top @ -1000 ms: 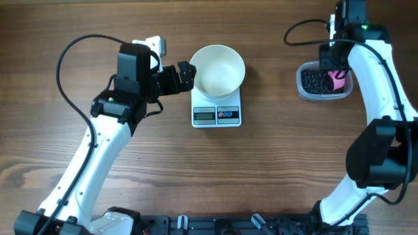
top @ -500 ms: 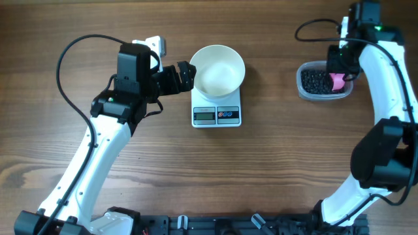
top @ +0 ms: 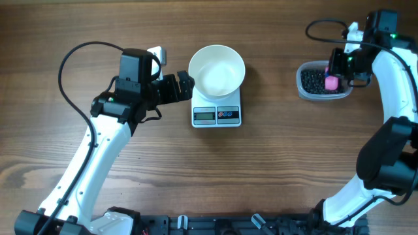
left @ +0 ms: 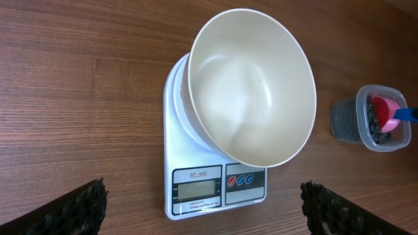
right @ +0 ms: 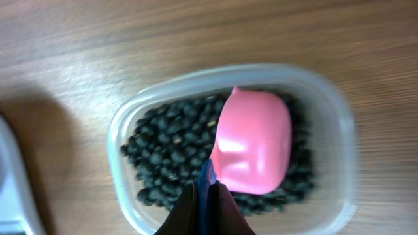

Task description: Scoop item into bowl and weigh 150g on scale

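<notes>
The white bowl [top: 217,70] stands empty on the white scale [top: 217,115]. My left gripper [top: 183,85] hangs open just left of the bowl, touching nothing. The left wrist view shows the bowl [left: 251,85], the scale [left: 215,189] and my left gripper [left: 206,207] spread wide. At the far right a clear tub [top: 307,85] holds the black item [top: 315,81]. My right gripper [right: 208,203] is shut on the blue handle of a pink scoop [right: 256,149], whose cup lies over the item [right: 166,153] inside the tub [right: 121,127].
Bare wooden table surrounds the scale and the tub. A black cable [top: 72,78] loops from the left arm. The tub [left: 366,98] and pink scoop [left: 390,112] show small at the right in the left wrist view.
My right wrist has swung to the right while the pink scoop stayed in the tub, shifting a little left. My left gripper slid slightly back from the bowl.
</notes>
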Controlling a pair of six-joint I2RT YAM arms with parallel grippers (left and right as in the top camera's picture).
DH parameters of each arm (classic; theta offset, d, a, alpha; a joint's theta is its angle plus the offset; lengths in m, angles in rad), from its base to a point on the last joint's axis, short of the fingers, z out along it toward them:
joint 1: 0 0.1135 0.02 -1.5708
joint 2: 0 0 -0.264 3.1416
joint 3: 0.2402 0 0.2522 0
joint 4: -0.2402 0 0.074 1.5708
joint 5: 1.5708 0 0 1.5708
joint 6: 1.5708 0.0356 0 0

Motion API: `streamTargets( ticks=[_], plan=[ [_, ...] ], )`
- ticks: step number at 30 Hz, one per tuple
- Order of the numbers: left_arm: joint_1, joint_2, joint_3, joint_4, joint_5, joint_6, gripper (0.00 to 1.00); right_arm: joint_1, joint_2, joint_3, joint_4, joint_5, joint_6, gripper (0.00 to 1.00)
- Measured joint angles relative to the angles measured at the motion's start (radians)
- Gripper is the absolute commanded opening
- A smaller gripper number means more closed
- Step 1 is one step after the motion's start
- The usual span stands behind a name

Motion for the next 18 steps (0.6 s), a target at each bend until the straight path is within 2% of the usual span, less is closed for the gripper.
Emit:
streamTargets(
  ticks=[7, 14, 18],
  plan=[
    [-0.026, 0.005, 0.0, 0.002, 0.0, 0.0, 1.0, -0.024, 0.0, -0.017, 0.079, -0.04, 0.031, 0.05],
    [-0.032, 0.005, 0.0, 0.003, 0.0, 0.0, 1.0, -0.086, 0.0, -0.014, -0.018, -0.136, 0.009, 0.06],
    [-0.032, 0.005, 0.0, 0.004, 0.0, 0.0, 1.0, -0.104, 0.0, -0.023, 0.035, -0.154, -0.009, 0.06]
  ],
)
